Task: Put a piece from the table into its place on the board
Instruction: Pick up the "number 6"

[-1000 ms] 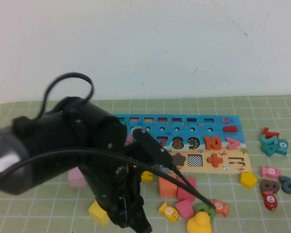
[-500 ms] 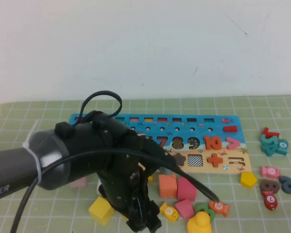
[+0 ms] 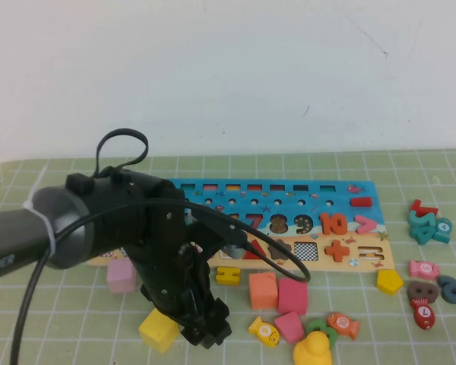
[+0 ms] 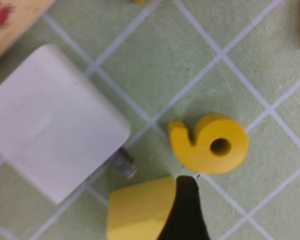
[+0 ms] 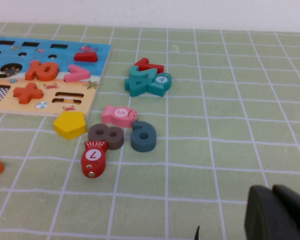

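The yellow "6" piece lies flat on the green mat, seen only in the left wrist view; in the high view the arm hides it. My left gripper hangs low over the mat in front of the board. It is open and empty, and one black finger shows, its tip just short of the "6", between the piece and the yellow cube. The other finger is out of view. My right gripper is shut and empty, over the mat to the right of the board.
A pale pink block lies close by the "6", with the yellow cube beside my left gripper. The yellow equals piece, orange and pink blocks, fish pieces and a yellow duck lie in front of the board. More digits and fish lie to its right.
My left arm has shifted a little. Its gripper has come down, uncovering the yellow equals piece and the board's lower strip.
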